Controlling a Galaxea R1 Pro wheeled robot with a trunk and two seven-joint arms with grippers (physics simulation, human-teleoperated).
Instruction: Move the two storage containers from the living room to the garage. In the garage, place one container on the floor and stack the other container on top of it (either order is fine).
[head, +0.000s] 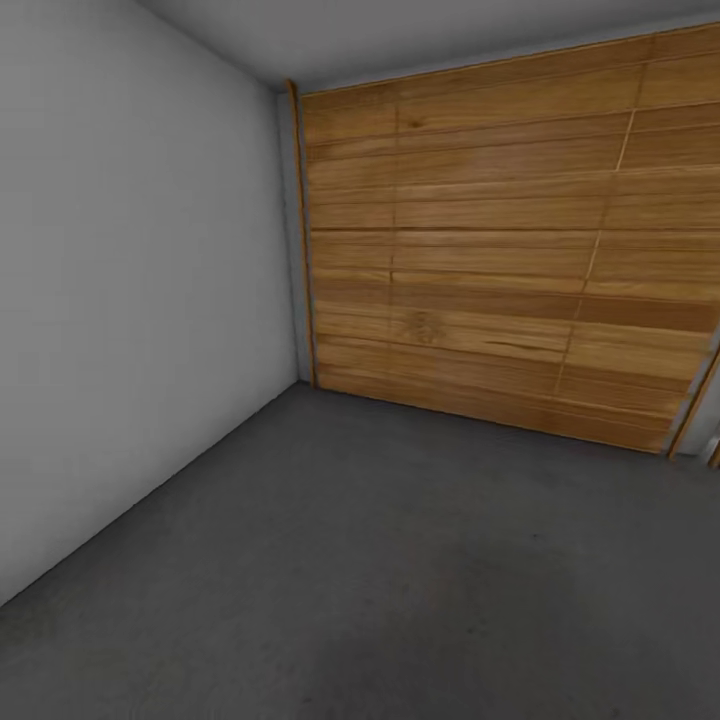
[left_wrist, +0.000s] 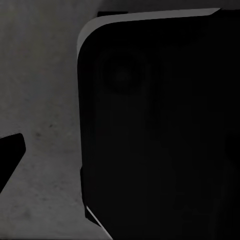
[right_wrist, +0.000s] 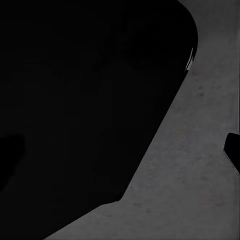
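I am in the garage, facing a corner. The dark grey concrete floor (head: 380, 560) stretches ahead. Neither storage container is in view, and the living room is out of view. In the left wrist view my left gripper (left_wrist: 120, 160) hangs over the floor (left_wrist: 45, 90), with one dark fingertip (left_wrist: 11, 155) at the frame's edge and nothing held. In the right wrist view my right gripper (right_wrist: 120, 160) is open and empty, one fingertip (right_wrist: 233, 152) far out to the side over the floor (right_wrist: 200, 165).
A wide wooden-plank door (head: 500, 250) closes the far side. A plain pale grey wall (head: 130, 290) runs along the left. My own dark base shows beside each gripper (left_wrist: 160, 130) (right_wrist: 85, 100).
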